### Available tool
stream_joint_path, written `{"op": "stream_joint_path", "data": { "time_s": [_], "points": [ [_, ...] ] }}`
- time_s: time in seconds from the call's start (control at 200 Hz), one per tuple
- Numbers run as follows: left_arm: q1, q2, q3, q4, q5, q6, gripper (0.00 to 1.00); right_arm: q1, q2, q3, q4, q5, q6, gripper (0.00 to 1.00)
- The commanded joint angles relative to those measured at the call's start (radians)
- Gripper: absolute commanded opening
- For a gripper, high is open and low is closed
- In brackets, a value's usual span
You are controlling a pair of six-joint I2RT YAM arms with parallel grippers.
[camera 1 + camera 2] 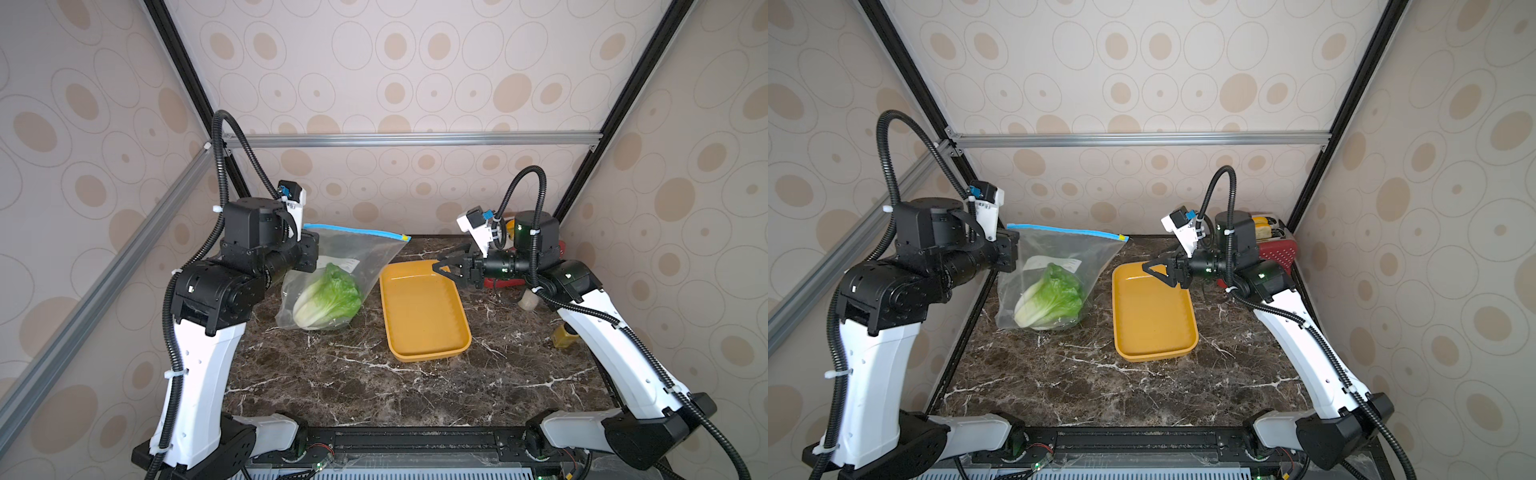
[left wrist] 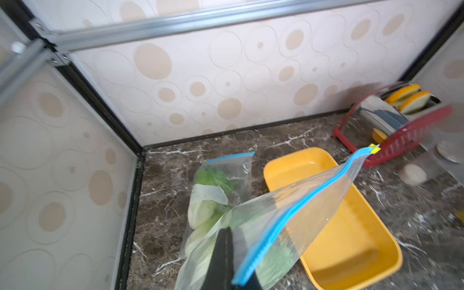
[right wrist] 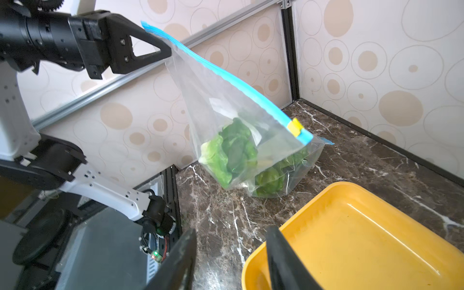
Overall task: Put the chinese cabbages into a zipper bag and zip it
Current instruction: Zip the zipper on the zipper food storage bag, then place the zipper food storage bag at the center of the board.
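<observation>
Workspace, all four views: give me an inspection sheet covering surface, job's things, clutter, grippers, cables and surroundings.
Surface: dark brown, white-veined marble-pattern tabletop.
Job's things: green-leaved, white-based chinese cabbages inside clear plastic zipper bag with blue zip strip; yellow slider at the strip's free end; cabbage count unclear.
Clutter: empty orange-yellow rectangular plastic tray beside the bag; red toaster holding bread slices, back corner.
Grippers: left gripper shut on the bag's top corner, holding it up; right gripper open, empty, above the tray's rim.
Cables: black corrugated conduits loop above both arms, apart from the bag.
Surroundings: beige oval-patterned wallpaper; aluminium frame rail.
</observation>
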Motion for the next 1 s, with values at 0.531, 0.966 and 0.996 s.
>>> {"op": "stream_joint_path", "data": {
  "time_s": [0.531, 0.966, 0.996],
  "points": [
    [0.440, -0.008, -0.210, 0.153, -0.192, 0.055, 0.00, -0.002, -0.006, -0.084, 0.011, 0.124, 0.028, 0.64],
    [0.155, -0.337, -1.042, 0.392, -0.168, -0.249, 0.00, -0.007, -0.003, -0.127, -0.050, 0.237, 0.040, 0.66],
    [0.138, -0.361, -1.068, 0.391, -0.160, -0.270, 0.00, -0.008, -0.010, -0.132, -0.056, 0.254, 0.039, 0.66]
  ]
}}
